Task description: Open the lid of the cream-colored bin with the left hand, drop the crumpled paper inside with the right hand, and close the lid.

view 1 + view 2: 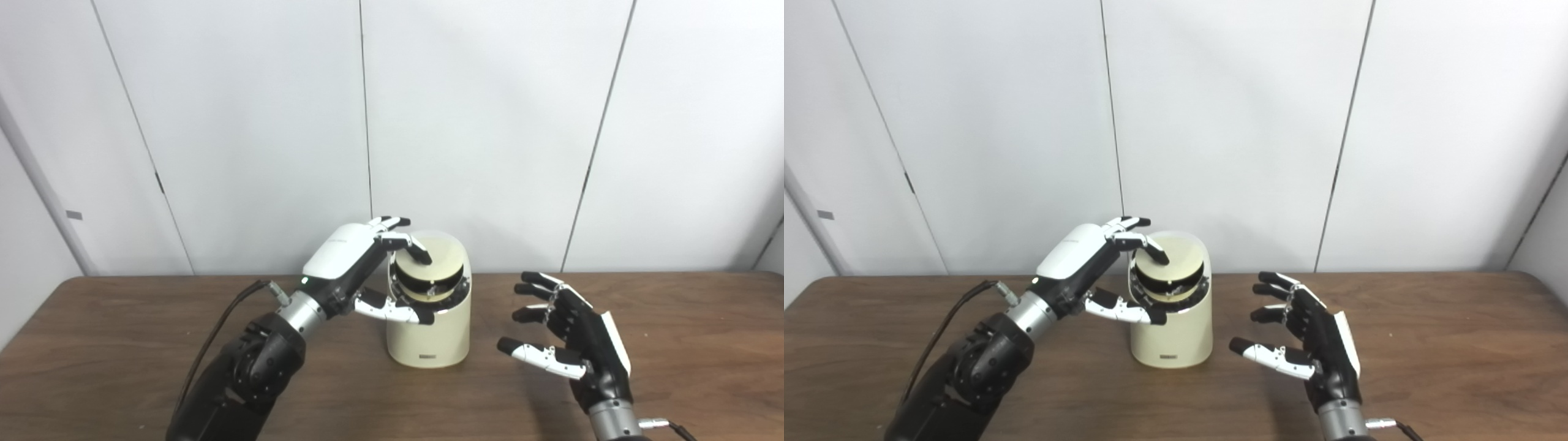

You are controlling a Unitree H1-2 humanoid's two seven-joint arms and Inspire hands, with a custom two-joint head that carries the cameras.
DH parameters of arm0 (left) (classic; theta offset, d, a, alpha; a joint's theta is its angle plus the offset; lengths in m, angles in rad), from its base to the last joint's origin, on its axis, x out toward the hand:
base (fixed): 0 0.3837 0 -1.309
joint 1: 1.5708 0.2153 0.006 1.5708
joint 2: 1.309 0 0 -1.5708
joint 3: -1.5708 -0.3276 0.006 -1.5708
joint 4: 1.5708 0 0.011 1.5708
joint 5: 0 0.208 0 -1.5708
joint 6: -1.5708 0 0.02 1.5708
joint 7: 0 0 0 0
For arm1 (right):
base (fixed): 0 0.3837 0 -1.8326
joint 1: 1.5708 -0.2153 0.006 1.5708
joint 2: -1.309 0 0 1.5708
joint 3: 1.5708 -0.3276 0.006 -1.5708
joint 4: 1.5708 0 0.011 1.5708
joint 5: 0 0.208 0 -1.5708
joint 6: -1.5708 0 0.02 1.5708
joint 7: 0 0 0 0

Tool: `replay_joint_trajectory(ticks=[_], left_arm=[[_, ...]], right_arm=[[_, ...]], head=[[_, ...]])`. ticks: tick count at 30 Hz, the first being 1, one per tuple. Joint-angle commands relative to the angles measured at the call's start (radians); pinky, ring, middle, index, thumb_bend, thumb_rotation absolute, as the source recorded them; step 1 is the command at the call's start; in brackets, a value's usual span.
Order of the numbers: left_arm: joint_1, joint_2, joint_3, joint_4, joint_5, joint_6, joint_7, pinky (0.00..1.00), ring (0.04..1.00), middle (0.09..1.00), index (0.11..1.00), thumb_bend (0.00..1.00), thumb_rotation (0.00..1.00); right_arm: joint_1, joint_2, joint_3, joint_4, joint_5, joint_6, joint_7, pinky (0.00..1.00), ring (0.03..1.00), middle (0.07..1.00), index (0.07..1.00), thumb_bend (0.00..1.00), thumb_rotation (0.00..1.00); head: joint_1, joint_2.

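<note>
The cream-colored bin (429, 334) stands upright at the middle of the table. Its round lid (436, 262) is tilted, with a dark gap under its front edge. My left hand (361, 260) reaches over the bin's left side. Its fingertips (419, 252) rest on top of the lid, and its thumb (398, 311) lies against the front of the rim. It grips nothing. My right hand (566, 334) hovers open and empty to the right of the bin, palm toward it, apart from it. No crumpled paper is in view.
The brown wooden table (122, 343) runs the full width of the picture. White wall panels (490, 122) stand right behind it. A black cable (226, 312) hangs from my left wrist.
</note>
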Motion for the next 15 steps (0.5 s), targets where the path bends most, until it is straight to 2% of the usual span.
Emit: replay_joint_trajectory(ticks=[1, 15], left_arm=[[-0.026, 0.011, 0.000, -0.021, 0.016, -0.022, 0.019, 0.98, 0.926, 0.701, 0.682, 0.91, 0.45], [-0.010, 0.022, -0.027, -0.026, 0.116, -0.054, 0.049, 1.00, 0.918, 0.702, 0.689, 0.91, 0.42]], right_arm=[[-0.030, 0.002, 0.002, -0.032, 0.008, -0.026, 0.004, 0.55, 0.541, 0.700, 0.720, 0.73, 0.01], [-0.029, 0.010, 0.002, -0.044, 0.006, -0.012, 0.000, 0.50, 0.545, 0.706, 0.721, 0.73, 0.02]], head=[[-0.001, 0.001], [-0.005, 0.009]])
